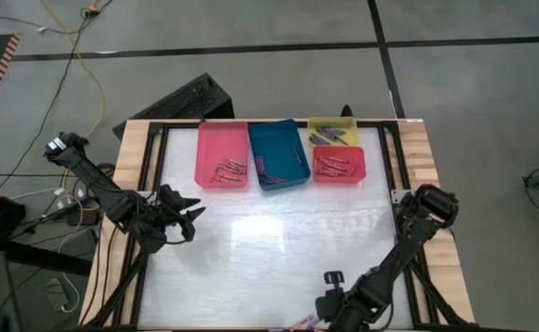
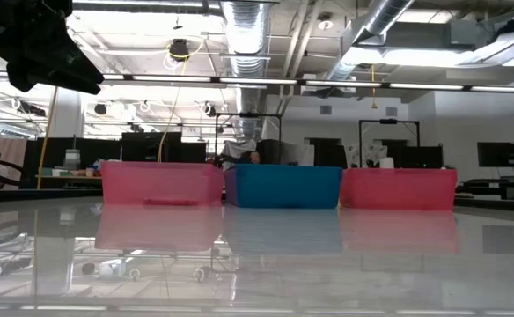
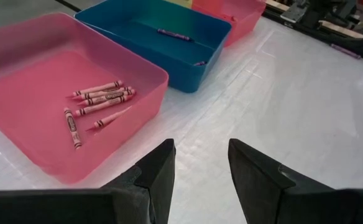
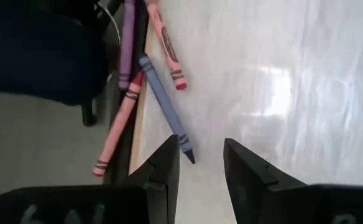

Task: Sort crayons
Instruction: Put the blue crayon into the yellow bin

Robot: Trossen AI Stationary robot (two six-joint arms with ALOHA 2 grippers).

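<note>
Most crayons already lie sorted in the pink tray [image 1: 221, 152], blue tray [image 1: 278, 152], yellow tray [image 1: 333, 130] and red tray [image 1: 339, 165] along the surface's far edge. A few loose crayons [image 4: 163, 102] remain at the near edge just right of its middle, so I judge the job nearly done. The right gripper [image 4: 200, 165] hangs over them, jaws parted and empty, just short of the blue one; the left gripper [image 3: 200, 171] waits at the left edge, jaws spread, holding nothing.

trays at the far edge, me low at the near one

four trays [image 1: 221, 175] sit in a far row holding crayons [image 1: 227, 170]; my right claw [image 4: 198, 163] hangs over loose crayons at the near table edge [image 1: 251, 318].
</note>
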